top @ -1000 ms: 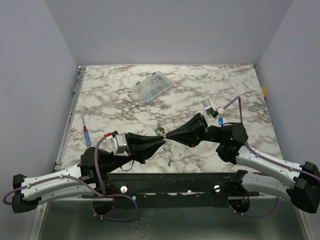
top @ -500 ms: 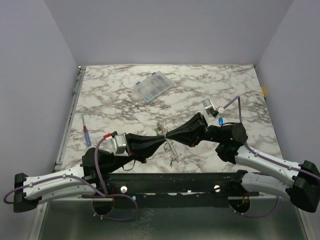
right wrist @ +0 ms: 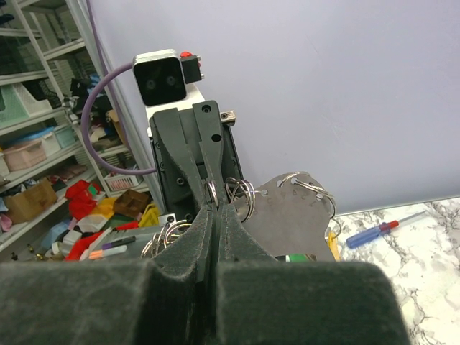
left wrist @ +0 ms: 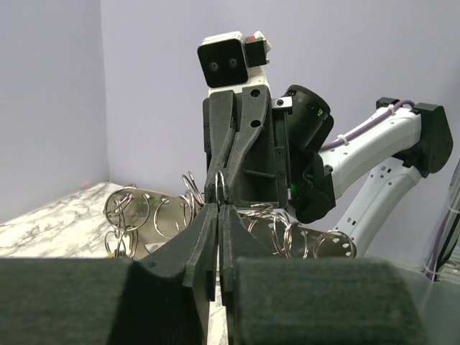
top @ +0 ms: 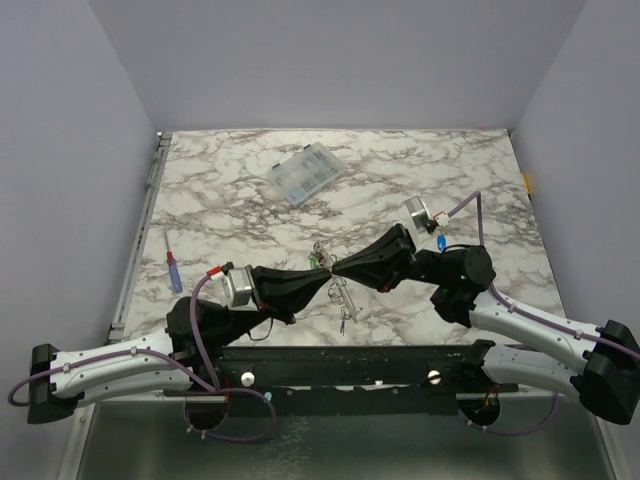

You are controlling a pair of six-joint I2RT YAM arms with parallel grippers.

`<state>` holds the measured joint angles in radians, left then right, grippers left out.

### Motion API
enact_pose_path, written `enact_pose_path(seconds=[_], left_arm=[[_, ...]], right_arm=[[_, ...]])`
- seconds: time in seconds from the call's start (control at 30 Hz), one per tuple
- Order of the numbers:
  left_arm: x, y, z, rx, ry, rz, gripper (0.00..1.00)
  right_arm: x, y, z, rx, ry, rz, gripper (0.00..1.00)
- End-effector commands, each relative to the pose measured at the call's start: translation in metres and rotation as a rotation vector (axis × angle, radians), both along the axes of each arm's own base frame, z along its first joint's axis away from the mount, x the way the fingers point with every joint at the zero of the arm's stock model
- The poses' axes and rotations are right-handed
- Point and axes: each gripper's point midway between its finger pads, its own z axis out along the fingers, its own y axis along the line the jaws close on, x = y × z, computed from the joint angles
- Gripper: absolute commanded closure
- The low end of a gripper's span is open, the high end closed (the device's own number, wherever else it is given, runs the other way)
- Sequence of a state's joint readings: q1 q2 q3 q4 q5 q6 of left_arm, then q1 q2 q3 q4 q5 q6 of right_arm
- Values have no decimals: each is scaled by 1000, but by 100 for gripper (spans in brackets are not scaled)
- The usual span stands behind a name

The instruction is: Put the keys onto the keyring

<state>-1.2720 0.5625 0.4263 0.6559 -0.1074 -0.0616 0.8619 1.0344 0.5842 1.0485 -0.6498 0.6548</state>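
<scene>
Find left hand [top: 326, 279] and right hand [top: 343, 268] tip to tip above mid-desk, each pinched narrow on the wire keyring [left wrist: 188, 201], with what looks like a green key [top: 314, 262] just beside the tips. Judged best: hold one pinch fixed, pry the coil with the other, avoid twisting. Marbled desk [top: 400, 170], lilac walls; screwdriver [top: 174, 271] near left edge, clear box [top: 308, 174] far back.

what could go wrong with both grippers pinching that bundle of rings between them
1. The left gripper and right gripper meet tip to tip on the split rings; pulling apart could slip the thin wire from one.
2. The rings hang tangled together, so threading might snag.
</scene>
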Motion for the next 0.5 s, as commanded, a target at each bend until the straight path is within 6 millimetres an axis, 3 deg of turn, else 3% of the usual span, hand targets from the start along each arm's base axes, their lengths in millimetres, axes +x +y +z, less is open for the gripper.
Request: enact_pose_path(seconds=[0.0, 0.07, 0.47], left_arm=[[7, 2, 1, -28, 8, 38, 95], [8, 3, 1, -36, 8, 47, 100], [5, 5, 4, -39, -19, 40, 100]], right_arm=[[-6, 1, -4, -2, -10, 30, 99], [-6, 1, -6, -4, -8, 34, 99], [-8, 3, -13, -54, -29, 38, 99]])
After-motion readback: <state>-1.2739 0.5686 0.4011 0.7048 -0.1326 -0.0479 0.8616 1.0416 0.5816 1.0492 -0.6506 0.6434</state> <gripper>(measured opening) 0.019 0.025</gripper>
